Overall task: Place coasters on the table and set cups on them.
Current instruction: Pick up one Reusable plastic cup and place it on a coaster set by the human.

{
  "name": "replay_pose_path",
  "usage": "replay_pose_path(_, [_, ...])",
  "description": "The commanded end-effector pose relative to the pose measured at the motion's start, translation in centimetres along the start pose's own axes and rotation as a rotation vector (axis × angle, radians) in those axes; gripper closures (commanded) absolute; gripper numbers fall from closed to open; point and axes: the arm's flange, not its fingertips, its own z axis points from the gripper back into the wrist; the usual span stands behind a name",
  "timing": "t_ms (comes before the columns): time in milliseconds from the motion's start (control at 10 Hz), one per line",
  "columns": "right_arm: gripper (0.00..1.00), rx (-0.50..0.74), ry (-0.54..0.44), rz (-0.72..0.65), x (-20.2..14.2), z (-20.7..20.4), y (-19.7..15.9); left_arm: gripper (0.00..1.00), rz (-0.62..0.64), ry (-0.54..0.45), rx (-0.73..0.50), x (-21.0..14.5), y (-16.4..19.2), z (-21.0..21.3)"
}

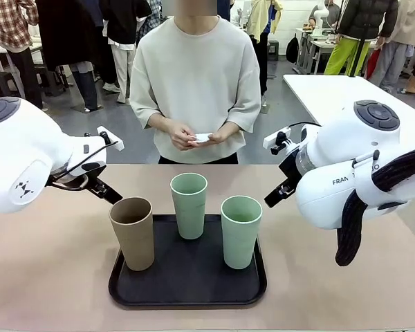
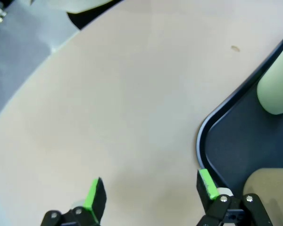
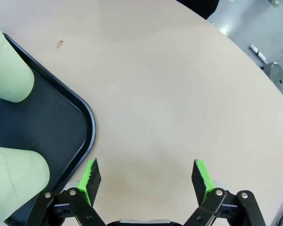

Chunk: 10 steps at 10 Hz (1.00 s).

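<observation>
Three cups stand on a black tray [image 1: 187,292] on the beige table [image 1: 52,266]: a tan cup [image 1: 132,232] at the front left, a mint cup [image 1: 189,205] at the back middle, and another mint cup [image 1: 241,231] at the front right. The person across the table holds small white coasters [image 1: 202,137] in both hands at waist height. My left gripper [image 2: 150,186] hangs open over bare tabletop beside the tray's left corner [image 2: 205,136], with the tan cup [image 2: 269,188] close by. My right gripper [image 3: 145,174] is open over the table by the tray's right corner [image 3: 87,122], near a mint cup [image 3: 16,174].
A white rectangular table [image 1: 332,93] stands behind at the right. Bare tabletop lies left and right of the tray and between the tray and the person. Other people stand farther back in the room.
</observation>
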Motion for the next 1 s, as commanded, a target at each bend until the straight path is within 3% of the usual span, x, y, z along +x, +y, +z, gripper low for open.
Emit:
replay_pose_path(0, [0.00,0.000,0.000,-0.001,0.00,0.00,-0.01,0.00,0.002,0.000,0.000,-0.02,0.07,0.00])
replay_pose_path(900, [0.00,0.000,0.000,0.000,0.00,0.00,0.00,0.00,-0.001,0.000,0.000,0.01,-0.05,0.00])
